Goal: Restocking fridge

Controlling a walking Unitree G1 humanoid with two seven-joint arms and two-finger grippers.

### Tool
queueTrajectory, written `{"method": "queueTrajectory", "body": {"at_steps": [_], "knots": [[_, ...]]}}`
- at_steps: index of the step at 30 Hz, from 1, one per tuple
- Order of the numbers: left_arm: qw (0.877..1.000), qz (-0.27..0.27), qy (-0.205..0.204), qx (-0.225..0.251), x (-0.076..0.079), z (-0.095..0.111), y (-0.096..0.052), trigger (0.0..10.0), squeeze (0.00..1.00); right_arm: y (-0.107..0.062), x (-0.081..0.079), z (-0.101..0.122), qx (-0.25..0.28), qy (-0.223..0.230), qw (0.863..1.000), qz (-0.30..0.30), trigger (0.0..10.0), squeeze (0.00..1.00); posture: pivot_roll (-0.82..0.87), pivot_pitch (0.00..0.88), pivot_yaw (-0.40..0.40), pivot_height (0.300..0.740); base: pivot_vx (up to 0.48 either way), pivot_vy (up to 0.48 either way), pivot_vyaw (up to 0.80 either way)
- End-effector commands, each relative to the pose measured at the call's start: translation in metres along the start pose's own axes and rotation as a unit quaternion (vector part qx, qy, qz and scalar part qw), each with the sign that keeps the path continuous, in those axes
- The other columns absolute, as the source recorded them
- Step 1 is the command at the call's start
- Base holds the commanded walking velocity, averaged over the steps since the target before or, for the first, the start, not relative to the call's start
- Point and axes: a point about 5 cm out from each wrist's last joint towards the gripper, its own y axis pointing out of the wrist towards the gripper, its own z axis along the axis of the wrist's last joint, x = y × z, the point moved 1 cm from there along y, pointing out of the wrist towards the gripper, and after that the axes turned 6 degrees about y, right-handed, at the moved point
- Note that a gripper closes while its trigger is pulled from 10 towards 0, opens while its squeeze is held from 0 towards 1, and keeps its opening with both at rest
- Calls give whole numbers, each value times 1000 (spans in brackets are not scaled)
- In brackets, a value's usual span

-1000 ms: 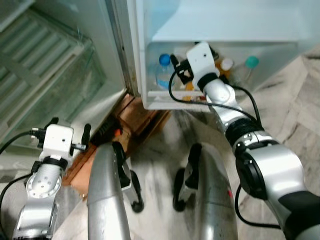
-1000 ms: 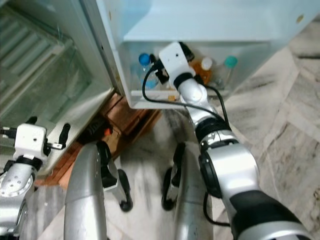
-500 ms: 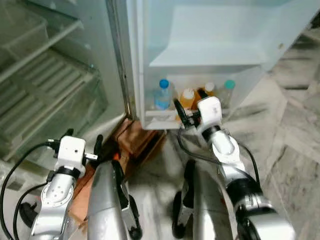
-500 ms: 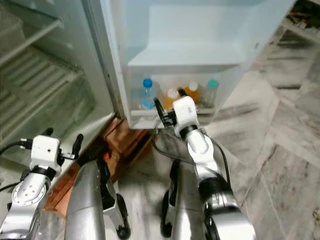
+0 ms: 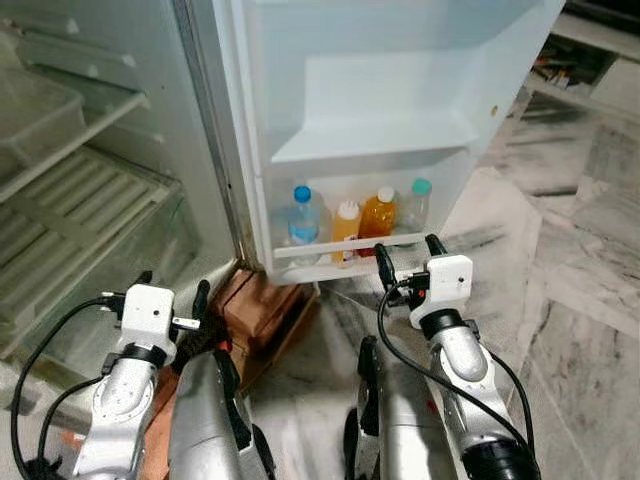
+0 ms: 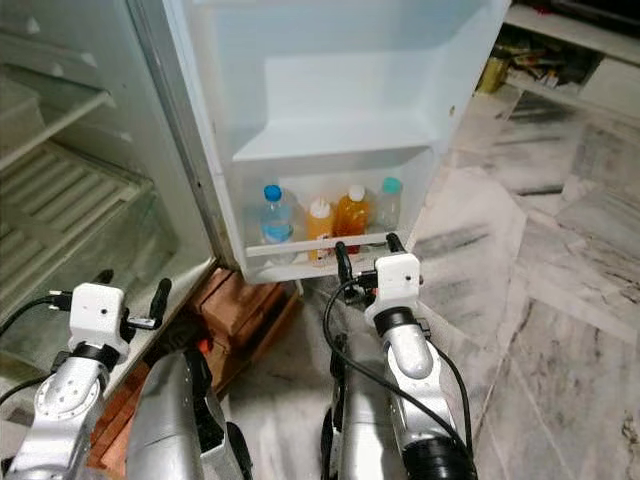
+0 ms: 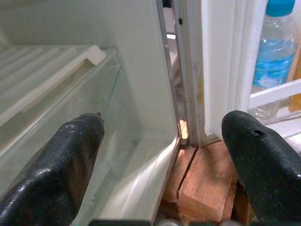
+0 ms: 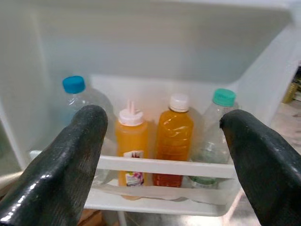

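From the head we see the fridge door's lowest shelf (image 5: 330, 248) holding four bottles. Our right gripper (image 5: 405, 265) hovers just before it, fingers spread, holding nothing.

Left wrist: our left gripper (image 7: 164, 155), spread and empty, faces the cabinet's corner beside that shelf.

Right wrist: blue-capped bottle (image 8: 77, 101), sauce bottle (image 8: 131, 146), orange juice bottle (image 8: 173, 141), teal-capped bottle (image 8: 214, 129).

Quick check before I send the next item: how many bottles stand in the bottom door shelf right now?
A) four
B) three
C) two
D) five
A: the white bottom door shelf holds a blue-capped clear bottle, a yellow squeeze bottle, an orange juice bottle and a teal-capped clear bottle.
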Motion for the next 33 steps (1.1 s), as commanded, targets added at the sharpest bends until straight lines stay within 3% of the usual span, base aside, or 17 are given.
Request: {"method": "queueTrajectory", "body": {"at_steps": [1, 22, 26, 33], "knots": [[1000, -1, 7, 2, 2, 0, 2, 10000, 0, 1, 4, 5, 4, 6, 1000, -17, 10000, 0, 2, 0, -2, 547, 0, 0, 0], [1000, 18, 15, 20, 1, 5, 17, 10000, 0, 13, 13, -9, -38, 17, 998, -45, 10000, 0, 29, 0, -10, 677, 0, 0, 0], [999, 35, 13, 11, -7, 1, 15, 10000, 0, 10, 16, -9, -37, 16, 998, -48, 10000, 0, 32, 0, -21, 702, 0, 0, 0], [999, 38, 10, 4, -6, -4, 10, 10000, 0, -2, 19, -13, -48, 11, 998, -45, 10000, 0, 30, 0, -42, 740, 0, 0, 0]]}}
